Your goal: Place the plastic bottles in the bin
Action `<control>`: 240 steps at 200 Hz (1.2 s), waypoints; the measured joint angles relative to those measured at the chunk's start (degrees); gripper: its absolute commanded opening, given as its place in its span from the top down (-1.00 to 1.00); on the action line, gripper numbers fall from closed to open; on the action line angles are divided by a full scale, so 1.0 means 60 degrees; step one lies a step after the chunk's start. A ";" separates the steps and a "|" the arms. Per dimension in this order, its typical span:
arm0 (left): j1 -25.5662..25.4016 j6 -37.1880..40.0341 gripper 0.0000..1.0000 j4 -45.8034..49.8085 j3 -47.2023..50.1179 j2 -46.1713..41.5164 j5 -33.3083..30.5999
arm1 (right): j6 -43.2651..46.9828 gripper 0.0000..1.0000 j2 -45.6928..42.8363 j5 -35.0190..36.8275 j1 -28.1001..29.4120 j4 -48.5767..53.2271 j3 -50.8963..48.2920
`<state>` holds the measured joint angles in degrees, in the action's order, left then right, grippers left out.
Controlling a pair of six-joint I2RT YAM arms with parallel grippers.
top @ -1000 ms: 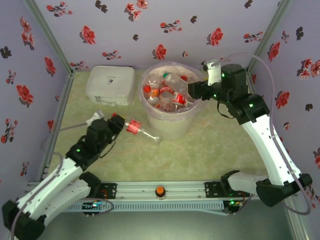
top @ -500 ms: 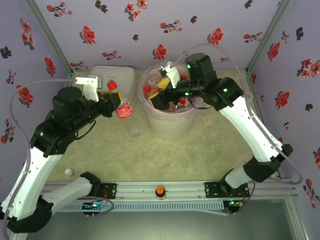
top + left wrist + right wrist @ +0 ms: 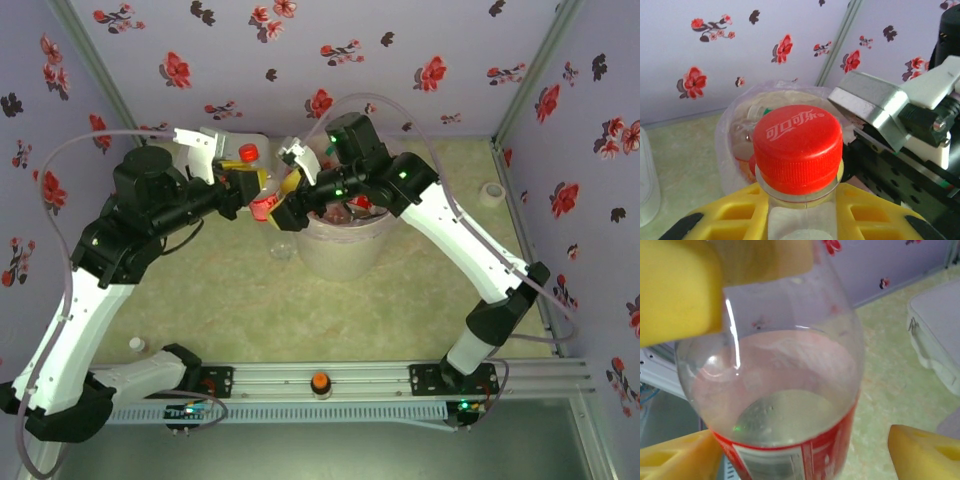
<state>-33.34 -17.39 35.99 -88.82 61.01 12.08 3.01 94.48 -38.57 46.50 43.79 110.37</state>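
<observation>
White-and-black arms point(image 3: 90, 300), clear looping cables point(image 3: 60, 170), green lights point(image 3: 337, 191), yellow claw fingers point(image 3: 725, 227).

the left arm point(image 3: 95, 265) rises from its base at the near left, elbow bent high, its forearm reaching rightward across the far side of the table point(image 3: 400, 300). the left gripper point(image 3: 243, 172) is clamped, its yellow fingers point(image 3: 730, 215) on either side of the neck of a bottle point(image 3: 262, 205), just under the cap. the right arm point(image 3: 470, 250) arches up from the near right and reaches leftward to meet it. the right gripper point(image 3: 277, 202) has its jaws apart, one yellow finger each side of the same bottle's body.
</observation>
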 measured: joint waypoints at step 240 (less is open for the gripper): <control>0.0102 -0.1315 -0.58 -0.4564 0.4794 -0.0750 0.1268 | -0.4295 0.21 -0.1111 -0.0907 -0.1628 -0.4889 -0.2164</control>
<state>-32.73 -25.28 8.60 -60.05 56.51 19.68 -22.76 87.81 -44.01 36.73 14.46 97.38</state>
